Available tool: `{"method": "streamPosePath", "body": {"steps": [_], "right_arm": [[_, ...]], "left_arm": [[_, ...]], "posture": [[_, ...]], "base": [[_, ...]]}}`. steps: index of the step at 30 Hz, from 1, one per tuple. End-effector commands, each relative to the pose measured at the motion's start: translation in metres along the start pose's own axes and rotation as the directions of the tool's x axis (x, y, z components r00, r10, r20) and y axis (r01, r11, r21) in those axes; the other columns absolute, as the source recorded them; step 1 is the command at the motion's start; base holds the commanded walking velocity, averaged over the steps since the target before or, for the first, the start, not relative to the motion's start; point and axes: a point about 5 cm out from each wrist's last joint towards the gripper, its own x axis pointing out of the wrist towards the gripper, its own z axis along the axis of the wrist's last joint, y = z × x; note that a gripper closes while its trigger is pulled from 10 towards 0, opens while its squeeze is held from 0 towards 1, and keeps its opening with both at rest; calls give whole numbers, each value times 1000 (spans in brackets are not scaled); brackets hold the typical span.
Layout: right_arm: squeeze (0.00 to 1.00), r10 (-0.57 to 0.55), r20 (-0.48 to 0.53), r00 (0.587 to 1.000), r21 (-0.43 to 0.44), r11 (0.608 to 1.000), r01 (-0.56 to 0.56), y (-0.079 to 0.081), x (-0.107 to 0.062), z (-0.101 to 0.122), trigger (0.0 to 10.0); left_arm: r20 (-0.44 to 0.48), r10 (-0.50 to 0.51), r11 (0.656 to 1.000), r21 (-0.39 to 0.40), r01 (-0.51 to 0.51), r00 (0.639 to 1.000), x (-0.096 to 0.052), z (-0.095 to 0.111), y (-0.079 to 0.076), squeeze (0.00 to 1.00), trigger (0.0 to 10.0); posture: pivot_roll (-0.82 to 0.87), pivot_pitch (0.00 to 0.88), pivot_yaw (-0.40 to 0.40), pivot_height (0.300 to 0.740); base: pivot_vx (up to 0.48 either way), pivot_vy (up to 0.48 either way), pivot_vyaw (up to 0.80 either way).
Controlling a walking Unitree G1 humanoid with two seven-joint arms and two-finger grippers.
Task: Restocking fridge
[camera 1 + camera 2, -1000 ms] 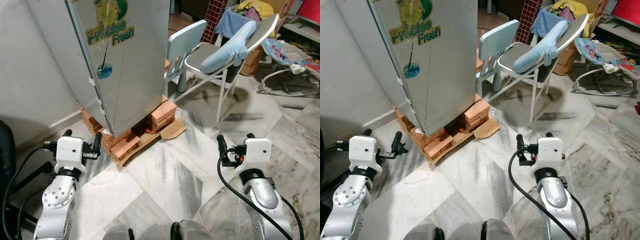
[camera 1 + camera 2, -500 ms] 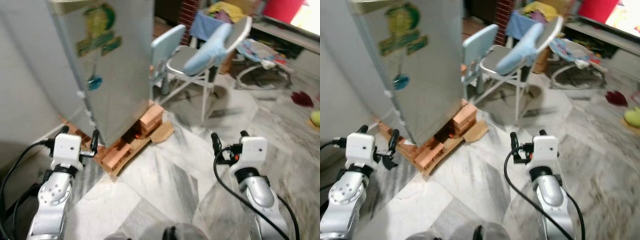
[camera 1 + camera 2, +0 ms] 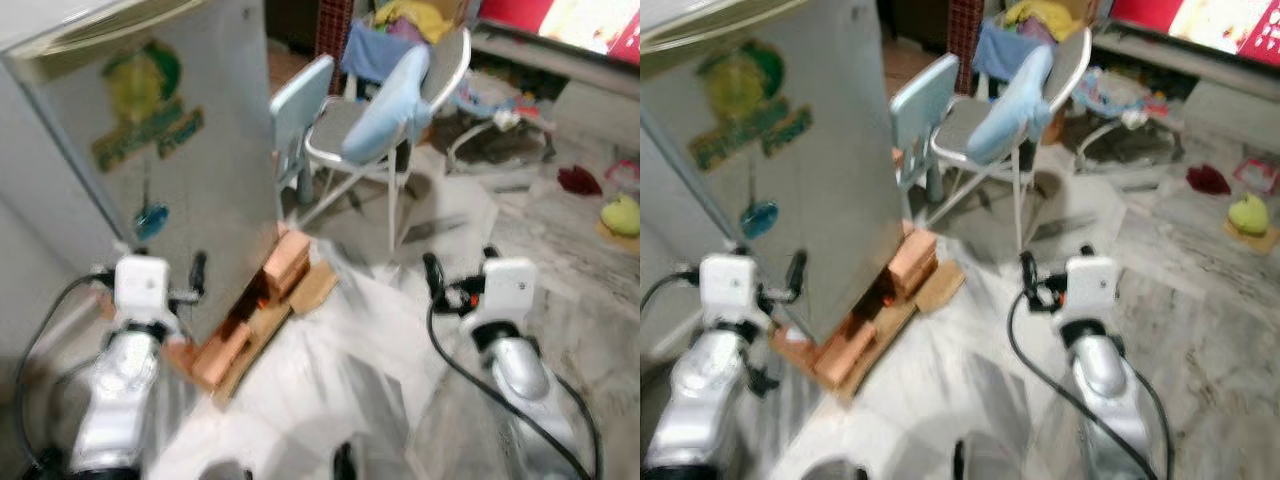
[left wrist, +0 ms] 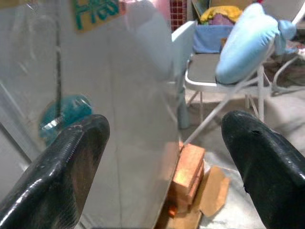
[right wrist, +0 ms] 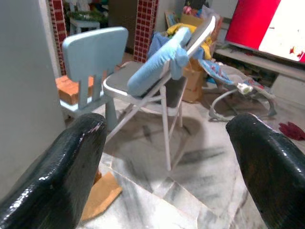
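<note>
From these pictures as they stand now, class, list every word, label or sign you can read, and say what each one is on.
"Fres": the start of a green word on a yellow sticker, cut off by the picture's edge, on the fridge side, in the left wrist view.
Green and yellow sticker on the fridge side, head views: lettering too blurred to read.
Round blue sticker on the fridge: no readable text.
Red screen behind the chair: nothing legible.
</note>
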Motion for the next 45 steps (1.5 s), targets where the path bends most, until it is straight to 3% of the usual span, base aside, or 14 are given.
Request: {"method": "streamPosePath", "body": {"steps": [1, 11, 15, 26, 30, 36, 45], "right_arm": [[0, 17, 13, 1000, -1, 1000, -17, 6, 1, 3, 10000], [0, 17, -1, 1000, -26, 1000, -17, 2, -1, -2, 10000], [0, 10, 4, 1000, -25, 1000, -9, 2, 3, 0, 10000], [0, 5, 2, 1000, -27, 1000, -5, 4, 2, -2, 10000], [0, 0, 1, 1000, -25, 1000, 0, 4, 4, -2, 10000], [0, -12, -10, 1000, -19, 1000, 12, 3, 5, -4, 10000], [0, -27, -23, 999, -25, 999, 27, 1, 8, -5, 10000]], "left_arm": [[9, 18, 1000, 17, -18, 1000, -4, 2, 10, 0, 10000], [-33, -3, 1000, -25, 2, 999, -9, -3, 9, 0, 10000], [-35, -29, 999, -38, 28, 999, -10, -3, 3, 0, 10000], [-39, -37, 999, -26, 36, 999, -10, -2, 6, 0, 10000], [-35, -60, 998, -34, 58, 998, -11, 0, 0, 0, 10000], [-42, -34, 998, -58, 32, 999, -11, -1, 3, 0, 10000], [-39, 5, 998, -70, -8, 999, 1, 2, 10, 0, 10000]], "posture": [[-4, 69, -30, 740], [0, 72, -34, 740], [1, 78, -32, 740], [5, 82, -30, 740], [3, 80, -30, 740], [6, 79, -34, 740], [4, 84, -40, 740]], "base": [[0, 0, 0], [0, 86, 0], [0, 480, 0], [0, 480, 0], [0, 480, 0], [0, 319, 0], [0, 0, -501]]}}
